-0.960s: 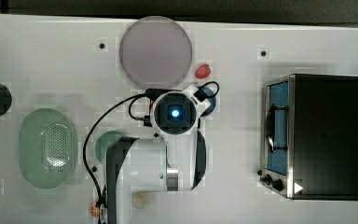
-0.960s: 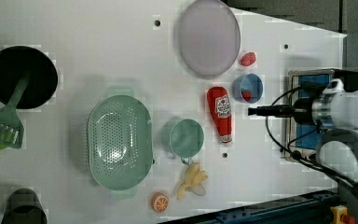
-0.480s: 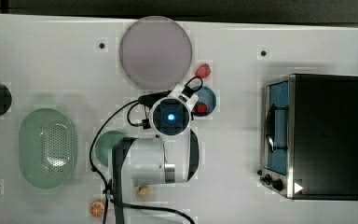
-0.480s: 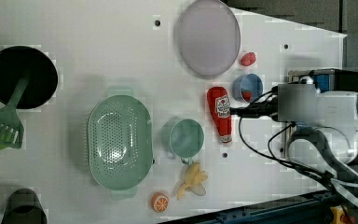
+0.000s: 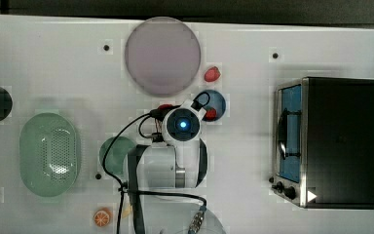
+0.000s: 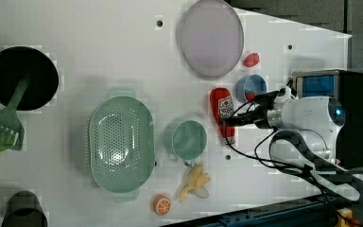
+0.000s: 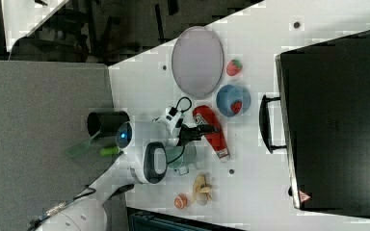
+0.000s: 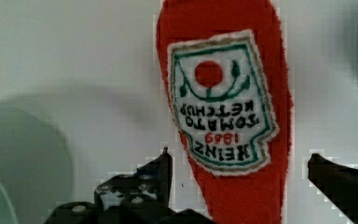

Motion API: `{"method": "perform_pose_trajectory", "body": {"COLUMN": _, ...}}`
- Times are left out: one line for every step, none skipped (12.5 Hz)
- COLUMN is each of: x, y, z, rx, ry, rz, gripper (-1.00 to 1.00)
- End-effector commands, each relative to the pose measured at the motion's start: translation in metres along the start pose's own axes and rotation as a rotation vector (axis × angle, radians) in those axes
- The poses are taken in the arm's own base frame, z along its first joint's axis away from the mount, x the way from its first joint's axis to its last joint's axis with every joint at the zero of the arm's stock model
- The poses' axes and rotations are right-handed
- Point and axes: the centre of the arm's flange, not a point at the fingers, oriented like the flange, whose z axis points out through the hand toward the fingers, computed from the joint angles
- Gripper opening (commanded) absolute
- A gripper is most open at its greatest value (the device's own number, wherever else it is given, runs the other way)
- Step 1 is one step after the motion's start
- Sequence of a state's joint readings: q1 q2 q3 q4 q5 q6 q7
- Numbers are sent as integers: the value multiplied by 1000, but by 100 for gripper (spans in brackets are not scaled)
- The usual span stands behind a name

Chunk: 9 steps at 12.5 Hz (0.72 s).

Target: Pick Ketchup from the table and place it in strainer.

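Note:
The ketchup (image 8: 223, 107), a red squeeze bottle with a white label, lies flat on the white table between the teal cup and the blue bowl, seen also in the left view (image 6: 222, 111) and the right view (image 7: 212, 130). My gripper (image 8: 240, 168) hangs right over its narrower half, open, with one of its dark fingers (image 8: 164, 168) on each side of the bottle and a gap to the red body. From the left view the gripper (image 6: 234, 119) reaches in from the right. In the top view the arm covers most of the bottle. The strainer (image 6: 120, 142), a pale green perforated oval basin, sits empty at the left view's left (image 5: 48, 153).
A teal cup (image 6: 189, 139) stands between bottle and strainer. A grey-lilac plate (image 6: 211, 38), a strawberry piece (image 6: 251, 59) and a blue bowl (image 6: 251, 87) lie nearby. A banana (image 6: 196, 182), an orange slice (image 6: 162, 205), a black pan (image 6: 21, 78), a green spatula (image 6: 2, 130) and a toaster oven (image 5: 338, 141) ring the table.
The arm has swung in over the ketchup, to the left in the left view, and come down close to it. The bottle has not moved and the jaws stay open.

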<state>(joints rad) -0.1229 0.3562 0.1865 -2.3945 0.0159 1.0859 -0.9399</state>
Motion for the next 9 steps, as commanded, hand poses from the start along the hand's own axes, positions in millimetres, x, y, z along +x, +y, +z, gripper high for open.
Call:
{"method": "perform_pose_trajectory", "body": {"x": 5, "y": -1, "z": -7, "rx": -6, "ry": 45, "rz": -31, "gripper": 69}}
{"method": "perform_pose_trajectory", "body": {"x": 6, "y": 2, "z": -6, "rx": -10, "ry": 62, "rz": -26, "gripper": 43}}
{"method": "perform_pose_trajectory", "body": {"x": 4, "y": 1, "z": -5, "rx": -11, "ry": 67, "rz": -27, "gripper": 20}}
{"method": "perform_pose_trajectory", "body": {"x": 5, "y": 0, "z": -8, "rx": -12, "ry": 71, "rz": -30, "gripper": 9}}
{"method": "perform_pose_trajectory", "body": {"x": 7, "y": 0, "z": -13, "rx": -15, "ry": 82, "rz": -31, "gripper": 9}}
{"method": "perform_pose_trajectory", "body": {"x": 10, "y": 1, "z": -24, "rx": -22, "ry": 104, "rz": -31, "gripper": 9}}
{"method": "perform_pose_trajectory", "body": {"x": 12, "y": 2, "z": -38, "rx": -31, "ry": 125, "rz": -30, "gripper": 9}}
{"method": "perform_pose_trajectory", "body": {"x": 13, "y": 4, "z": -57, "rx": -42, "ry": 146, "rz": -28, "gripper": 9}}
{"method": "perform_pose_trajectory", "body": {"x": 13, "y": 4, "z": -78, "rx": -51, "ry": 159, "rz": -30, "gripper": 9}}
